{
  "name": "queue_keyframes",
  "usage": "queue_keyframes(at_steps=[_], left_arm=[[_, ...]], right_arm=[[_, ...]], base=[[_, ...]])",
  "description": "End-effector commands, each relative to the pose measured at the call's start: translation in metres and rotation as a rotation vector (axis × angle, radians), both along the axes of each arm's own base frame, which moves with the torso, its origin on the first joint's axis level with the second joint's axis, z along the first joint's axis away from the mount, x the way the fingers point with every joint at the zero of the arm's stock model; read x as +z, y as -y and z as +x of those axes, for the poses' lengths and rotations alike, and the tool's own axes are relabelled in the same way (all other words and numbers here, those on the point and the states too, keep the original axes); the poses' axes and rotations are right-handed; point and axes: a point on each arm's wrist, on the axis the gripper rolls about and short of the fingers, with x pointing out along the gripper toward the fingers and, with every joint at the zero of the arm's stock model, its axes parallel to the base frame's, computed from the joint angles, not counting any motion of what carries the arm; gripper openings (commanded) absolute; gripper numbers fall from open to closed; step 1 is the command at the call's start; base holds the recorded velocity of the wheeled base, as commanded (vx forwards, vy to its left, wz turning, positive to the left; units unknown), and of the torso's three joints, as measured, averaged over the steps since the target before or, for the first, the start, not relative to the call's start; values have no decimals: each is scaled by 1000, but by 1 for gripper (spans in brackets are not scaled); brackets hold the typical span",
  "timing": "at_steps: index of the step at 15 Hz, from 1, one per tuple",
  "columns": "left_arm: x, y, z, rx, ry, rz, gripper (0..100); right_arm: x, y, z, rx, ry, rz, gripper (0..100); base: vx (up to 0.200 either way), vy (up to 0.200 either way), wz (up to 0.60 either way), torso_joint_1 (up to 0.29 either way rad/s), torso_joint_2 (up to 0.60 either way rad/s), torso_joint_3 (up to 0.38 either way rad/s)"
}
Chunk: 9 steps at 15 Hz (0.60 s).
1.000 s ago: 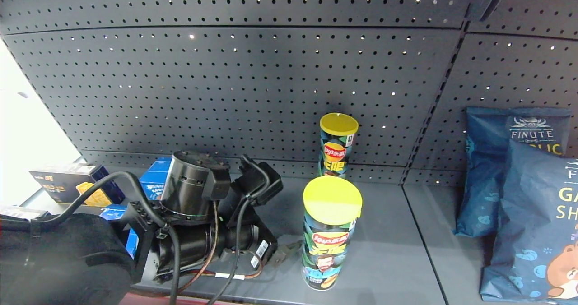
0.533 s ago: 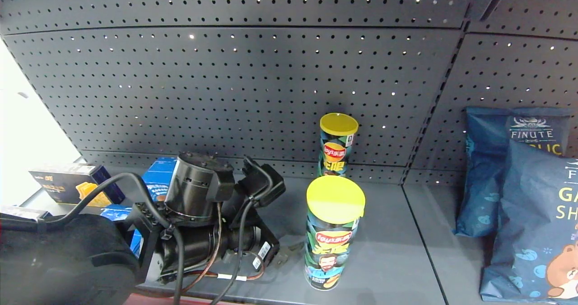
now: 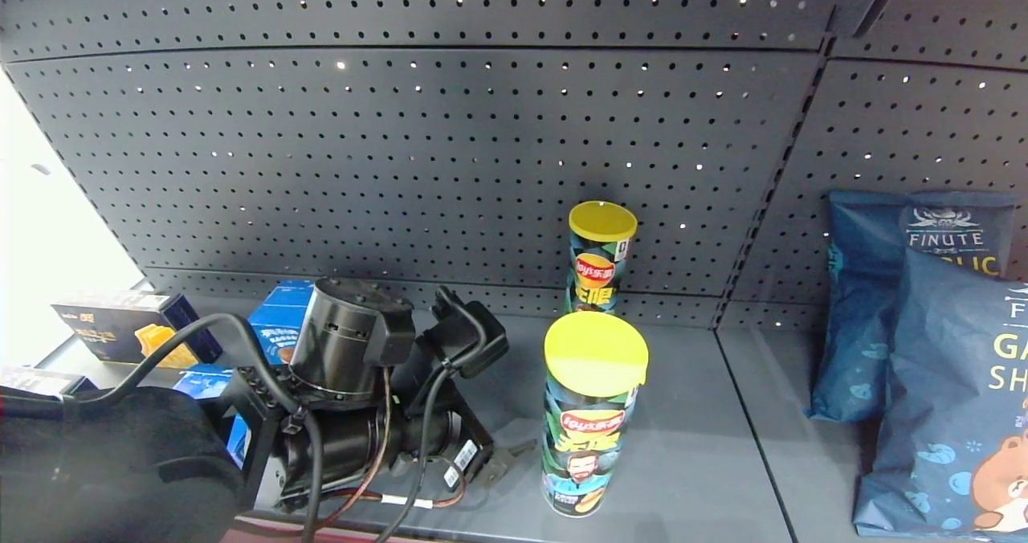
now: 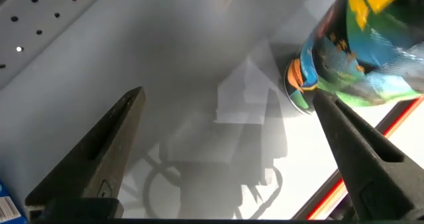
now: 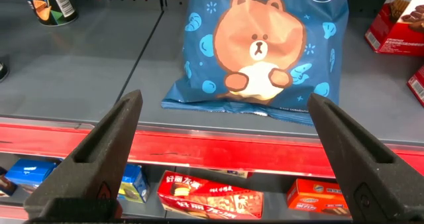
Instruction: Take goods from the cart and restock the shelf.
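Note:
Two chip cans with yellow lids stand upright on the grey shelf [image 3: 707, 447]: a front can [image 3: 593, 414] near the shelf's edge and a back can [image 3: 602, 258] against the pegboard. My left gripper [image 3: 507, 453] lies low on the shelf just left of the front can. In the left wrist view this gripper [image 4: 228, 98] is open with bare shelf between its fingers, and the front can's base [image 4: 344, 65] stands just past one fingertip, not held. My right gripper [image 5: 225, 99] hangs open in front of the shelf's red edge, with nothing in it.
Blue snack bags [image 3: 923, 342] fill the shelf's right side; one with a bear [image 5: 265, 45] faces my right gripper. A dark box [image 3: 120, 326] and blue boxes [image 3: 277, 318] sit behind my left arm. Red boxes [image 5: 212, 201] lie on the lower shelf.
The front can has shifted slightly to the right and stands free. My left arm has edged a little to the right along the shelf.

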Motion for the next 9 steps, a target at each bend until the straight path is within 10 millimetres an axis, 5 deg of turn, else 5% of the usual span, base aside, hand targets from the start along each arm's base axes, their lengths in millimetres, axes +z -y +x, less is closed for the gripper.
queue_keyframes(at_steps=[1, 9], left_arm=[[2, 2, 2, -1, 7, -6, 100], [3, 3, 3, -3, 10, -8, 100]], right_arm=[[0, 0, 0, 0, -1, -1, 100], [0, 0, 0, 0, -1, -1, 100]], base=[[0, 0, 0, 0, 0, 0], [0, 0, 0, 0, 0, 0]])
